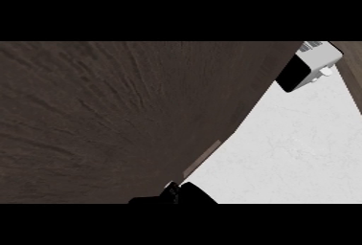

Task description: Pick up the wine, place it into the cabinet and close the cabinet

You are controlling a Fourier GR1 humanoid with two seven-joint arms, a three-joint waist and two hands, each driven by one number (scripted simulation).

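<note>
A dark brown wooden cabinet door (113,119) fills most of the head view, very close to the camera. Its pale narrow edge (203,159) runs diagonally beside the white counter (297,153). My left hand (182,194) shows as a black shape at the lower edge, right against the door's bottom corner. A white and black fixture shows at the upper right, above the counter and just beside the door's edge. The wine is hidden, and so is the inside of the cabinet.
A brown strip of another wooden panel (354,72) crosses the top right corner. The white counter spreads over the right and lower right part of the view.
</note>
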